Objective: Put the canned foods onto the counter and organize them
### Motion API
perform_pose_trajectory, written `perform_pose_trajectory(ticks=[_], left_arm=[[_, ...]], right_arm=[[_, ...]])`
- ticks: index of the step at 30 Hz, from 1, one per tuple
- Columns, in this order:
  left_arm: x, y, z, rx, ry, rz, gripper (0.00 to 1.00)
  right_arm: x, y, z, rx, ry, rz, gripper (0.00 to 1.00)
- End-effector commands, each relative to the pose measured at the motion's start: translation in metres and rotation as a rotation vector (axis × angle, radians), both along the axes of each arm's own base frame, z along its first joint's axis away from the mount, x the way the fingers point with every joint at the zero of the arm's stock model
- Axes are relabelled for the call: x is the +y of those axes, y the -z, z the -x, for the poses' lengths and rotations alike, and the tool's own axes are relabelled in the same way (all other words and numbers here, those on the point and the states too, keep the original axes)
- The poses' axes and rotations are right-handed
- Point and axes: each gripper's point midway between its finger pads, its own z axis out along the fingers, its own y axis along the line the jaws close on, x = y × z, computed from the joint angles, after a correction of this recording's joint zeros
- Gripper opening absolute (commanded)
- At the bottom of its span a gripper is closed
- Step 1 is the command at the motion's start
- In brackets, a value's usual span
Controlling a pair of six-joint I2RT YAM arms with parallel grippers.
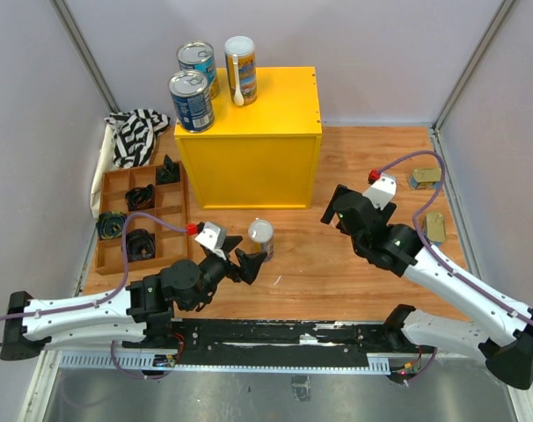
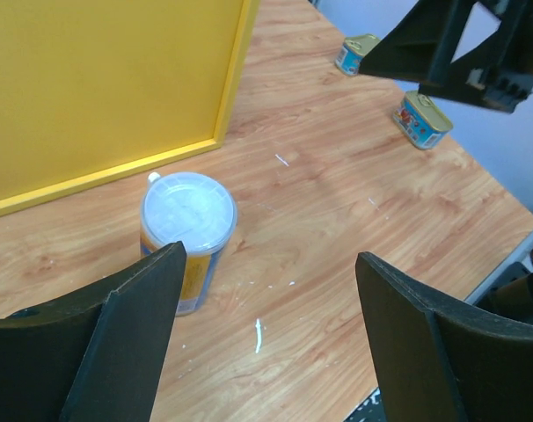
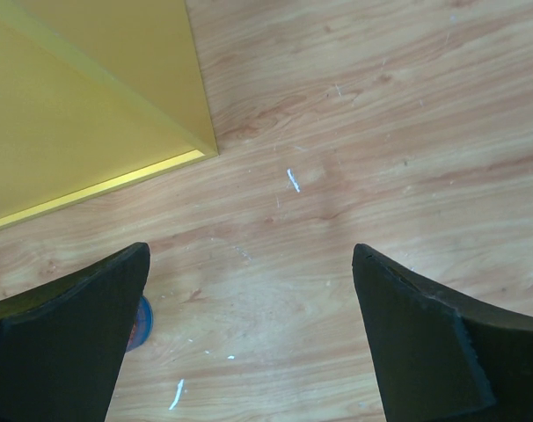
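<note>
Our left gripper (image 2: 265, 327) hangs wide open, empty; the slim white-lidded yellow-blue can (image 2: 187, 230) stands upright on the wooden table (image 2: 337, 220) just beside it, before the bright yellow box-shaped counter (image 2: 99, 88). We should centre on its body below the lid, then close squarely.

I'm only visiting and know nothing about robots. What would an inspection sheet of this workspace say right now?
Surface: wooden table, faint white scuffs.
Job's things: yellow cabinet carries two blue cans and a slim can; second slim can upright on the table; two gold tins at the right.
Clutter: wooden tray of small black objects; striped cloth.
Grippers: left gripper open beside the second slim can; right gripper open, empty.
Cables: left purple cable loops over the tray; right purple cable loops near the tins.
Surroundings: grey walls.
</note>
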Motion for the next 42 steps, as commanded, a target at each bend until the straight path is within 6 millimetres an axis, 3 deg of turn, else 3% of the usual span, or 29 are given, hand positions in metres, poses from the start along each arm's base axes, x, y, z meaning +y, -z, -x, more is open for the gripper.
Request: perform_pose_trajectory(ticks=[1, 7, 14, 22, 33, 42], left_arm=[[-0.005, -0.003, -0.006, -0.037, -0.034, 0.06, 0.83], [-0.005, 0.026, -0.018, -0.054, -0.103, -0.004, 0.85], [-0.003, 0.047, -0.039, -0.098, -0.154, -0.057, 0.85], [-0.011, 0.06, -0.062, -0.135, -0.101, -0.078, 0.85], [-0.027, 0.068, -0.079, -0.151, -0.034, -0.075, 0.85], [-0.033, 0.072, -0.096, -0.178, -0.06, -0.12, 0.78]], right_arm=[[-0.012, -0.02, -0.007, -0.085, -0.034, 0.087, 0.98], [-0.016, -0.023, -0.005, -0.082, -0.044, 0.123, 0.98], [-0.013, -0.022, -0.007, -0.067, -0.067, 0.155, 0.98], [-0.008, -0.022, -0.011, -0.07, -0.085, 0.155, 0.98], [-0.011, -0.021, -0.018, -0.065, -0.085, 0.146, 0.98], [-0.018, -0.018, -0.02, -0.055, -0.075, 0.146, 0.98]])
